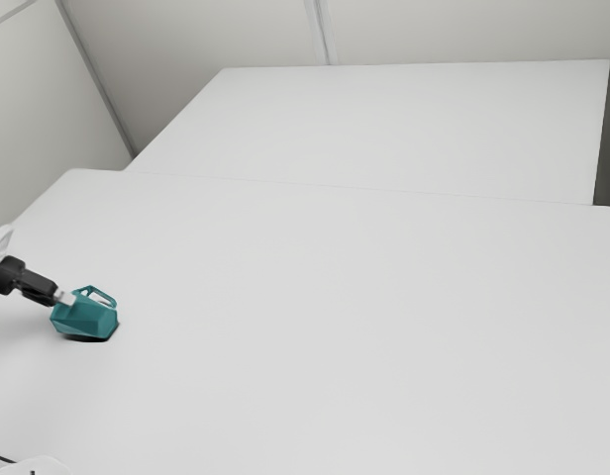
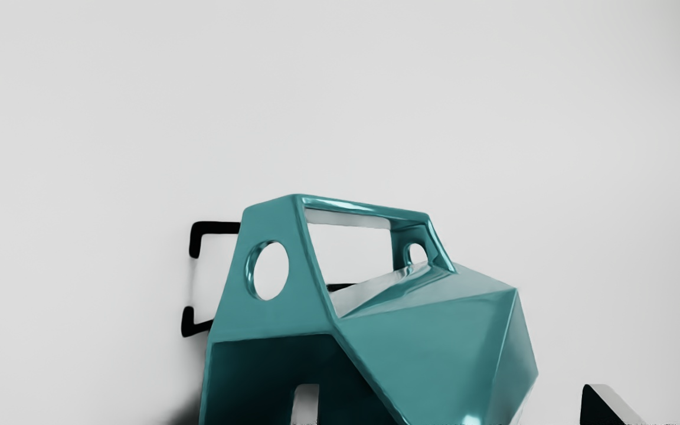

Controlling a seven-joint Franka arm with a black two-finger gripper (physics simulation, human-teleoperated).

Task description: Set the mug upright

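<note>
Mug (image 2: pixel 434 342) is coloured solid teal, streaked with pale highlights, shaded to near-black teal inside. Gripper (image 1: pixel 64 297) is coloured black, tipped in pale grey. Table (image 1: pixel 335 327) is toned off-white; walls (image 1: pixel 186 49) are toned light grey, lined in darker grey.

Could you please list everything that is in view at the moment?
Mug: 1, teal, on its side with its handle up, near the exterior view's left edge
Table: 1, white, under the mug
Flat surface: 1, white, beyond the table in the exterior view
Walls: 2 stretches in the exterior view, pale grey, one at the left, one at the back
Rounded part: 1, white, cut off at the exterior view's bottom left; I can't tell what it is
Arm: 1, partly seen, white part at the exterior view's left edge
Gripper: 1, black with pale fingertips, open at the mug, one fingertip before its dark mouth, the other outside it
</note>
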